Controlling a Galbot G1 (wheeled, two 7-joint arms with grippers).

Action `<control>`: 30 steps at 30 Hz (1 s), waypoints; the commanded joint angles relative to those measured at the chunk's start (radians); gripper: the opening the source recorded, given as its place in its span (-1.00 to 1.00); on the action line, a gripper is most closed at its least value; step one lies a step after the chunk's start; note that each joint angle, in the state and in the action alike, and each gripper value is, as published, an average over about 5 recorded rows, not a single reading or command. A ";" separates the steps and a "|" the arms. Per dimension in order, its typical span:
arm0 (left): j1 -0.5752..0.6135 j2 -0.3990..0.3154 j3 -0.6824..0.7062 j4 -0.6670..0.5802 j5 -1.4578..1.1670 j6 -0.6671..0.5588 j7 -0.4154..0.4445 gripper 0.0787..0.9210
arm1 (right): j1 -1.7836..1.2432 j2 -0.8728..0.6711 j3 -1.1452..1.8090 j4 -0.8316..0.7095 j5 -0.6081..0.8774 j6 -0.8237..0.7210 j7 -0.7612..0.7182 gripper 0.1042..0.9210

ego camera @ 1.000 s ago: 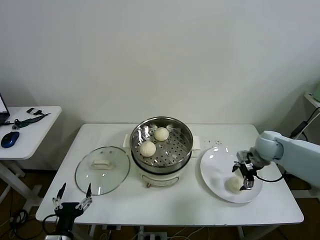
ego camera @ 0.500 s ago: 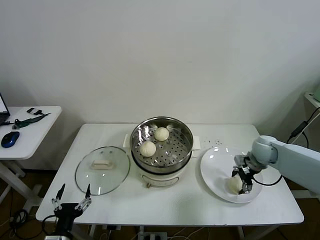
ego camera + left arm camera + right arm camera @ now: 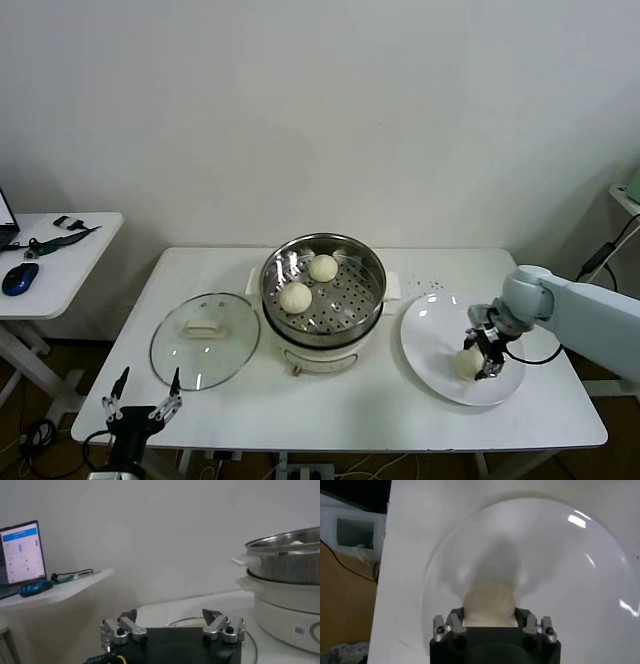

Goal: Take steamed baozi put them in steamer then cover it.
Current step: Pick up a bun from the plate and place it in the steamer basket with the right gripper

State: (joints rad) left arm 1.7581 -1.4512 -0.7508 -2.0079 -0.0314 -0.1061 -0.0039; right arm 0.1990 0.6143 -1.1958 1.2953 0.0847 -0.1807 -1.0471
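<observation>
Two baozi [image 3: 323, 267] [image 3: 295, 297] lie in the shiny steamer [image 3: 372, 268] at the table's middle. A third baozi [image 3: 464, 364] [image 3: 489, 601] sits on the white plate [image 3: 428, 330] [image 3: 560, 555] to the right. My right gripper [image 3: 478, 358] [image 3: 489, 616] reaches down onto it, with a finger pressed against each side of the bun, which rests on the plate. The glass cover [image 3: 205, 340] lies flat on the table left of the steamer. My left gripper [image 3: 140, 392] [image 3: 170, 617] hangs open and empty above the table's front left edge.
A small side table [image 3: 70, 250] at the far left carries a blue mouse [image 3: 20, 278] and a laptop [image 3: 20, 555]. The steamer [image 3: 285, 555] stands on a cream cooker base [image 3: 322, 352]. Bare tabletop [image 3: 330, 410] lies in front of it.
My right gripper's fingers have closed in on the baozi on the plate and shifted slightly toward it. The left arm has not moved.
</observation>
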 commanded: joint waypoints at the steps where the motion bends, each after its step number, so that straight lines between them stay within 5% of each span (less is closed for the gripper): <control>1: 0.002 0.002 0.003 -0.005 0.002 0.002 0.000 0.77 | 0.173 0.033 -0.047 -0.021 -0.034 0.176 -0.044 0.39; 14: 0.006 0.005 0.007 -0.016 0.000 0.014 -0.001 0.77 | 0.688 0.339 -0.245 -0.057 -0.089 0.635 -0.148 0.40; 30: 0.020 0.028 0.014 -0.011 -0.010 0.007 0.001 0.77 | 0.505 0.705 -0.167 -0.002 -0.184 0.689 -0.160 0.41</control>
State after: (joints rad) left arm 1.7736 -1.4265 -0.7378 -2.0199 -0.0383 -0.0961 -0.0028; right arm 0.7235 1.1445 -1.3610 1.2799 -0.0519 0.4370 -1.1930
